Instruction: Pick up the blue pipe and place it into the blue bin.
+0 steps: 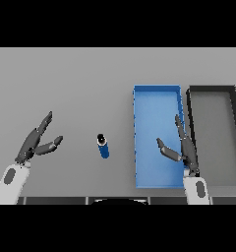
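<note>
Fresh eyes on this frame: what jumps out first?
The blue bin, right of centre, beside a black bin further right. Then the small blue pipe alone on the grey table, between the hands. The left hand is open at the left; the right hand is open over the blue bin's right edge.

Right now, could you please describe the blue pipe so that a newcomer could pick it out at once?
Start at the blue bin on the grey table, beside a black bin. Look to its left: the blue pipe lies alone between the left hand and the bin. It is a short cylinder with a dark end.
</note>
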### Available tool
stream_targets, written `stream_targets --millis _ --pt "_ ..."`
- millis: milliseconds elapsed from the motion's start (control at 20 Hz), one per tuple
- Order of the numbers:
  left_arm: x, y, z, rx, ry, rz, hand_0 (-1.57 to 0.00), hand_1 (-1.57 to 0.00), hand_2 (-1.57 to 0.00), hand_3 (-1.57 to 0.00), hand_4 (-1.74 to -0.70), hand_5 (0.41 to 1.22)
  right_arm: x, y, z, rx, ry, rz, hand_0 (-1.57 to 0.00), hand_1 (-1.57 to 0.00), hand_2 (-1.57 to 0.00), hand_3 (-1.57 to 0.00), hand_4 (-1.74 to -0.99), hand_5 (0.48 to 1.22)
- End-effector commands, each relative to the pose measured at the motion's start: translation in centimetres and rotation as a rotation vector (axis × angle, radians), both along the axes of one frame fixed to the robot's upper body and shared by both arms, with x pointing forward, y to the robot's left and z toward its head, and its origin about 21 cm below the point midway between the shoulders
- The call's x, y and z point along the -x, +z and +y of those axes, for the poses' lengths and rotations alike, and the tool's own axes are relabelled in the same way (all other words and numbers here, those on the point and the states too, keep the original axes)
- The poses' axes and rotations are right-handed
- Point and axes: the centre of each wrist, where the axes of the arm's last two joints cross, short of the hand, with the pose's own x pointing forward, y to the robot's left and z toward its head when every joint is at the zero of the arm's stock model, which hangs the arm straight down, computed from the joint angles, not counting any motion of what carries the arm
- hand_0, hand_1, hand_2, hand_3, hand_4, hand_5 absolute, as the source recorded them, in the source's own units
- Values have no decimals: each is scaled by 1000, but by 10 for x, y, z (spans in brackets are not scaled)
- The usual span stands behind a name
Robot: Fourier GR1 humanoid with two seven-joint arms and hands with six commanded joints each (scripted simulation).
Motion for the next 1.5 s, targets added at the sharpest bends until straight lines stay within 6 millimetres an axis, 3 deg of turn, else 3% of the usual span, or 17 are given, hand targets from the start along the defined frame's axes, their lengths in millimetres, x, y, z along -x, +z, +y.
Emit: stream_targets --millis 0,100,350,650,1000,1300,1450 --pt "7 1 3 -7 -30 13 1 1 1 1 -989 573 2 -1 -3 11 -3 -9 1 1 1 1 -1181 619" --pt "14 6 0 -31 -107 47 1 1 1 1 -1026 549 3 -2 -3 3 9 -9 1 1 1 1 -1179 616" --pt "27 -5 -45 -45 -268 145 1 1 1 1 -1126 485 3 1 -3 8 8 1 1 1 1 1 -1174 618" --pt "32 -19 -86 -31 -348 169 1 1 1 1 -1146 451 2 0 2 -4 8 19 1 1 1 1 -1213 625" --pt "12 -38 -129 13 -362 151 1 1 1 1 -1145 460 3 1 -2 -3 -8 23 1 1 1 1 -1205 625" --pt "2 -53 -152 -49 -363 150 1 1 1 1 -1051 418 6 -1 -5 -13 -4 8 1 1 1 1 -1221 645" --pt "-1 -58 -163 9 -380 152 1 1 1 1 -1090 441 8 -2 -7 6 -15 -2 1 1 1 1 -1205 649"
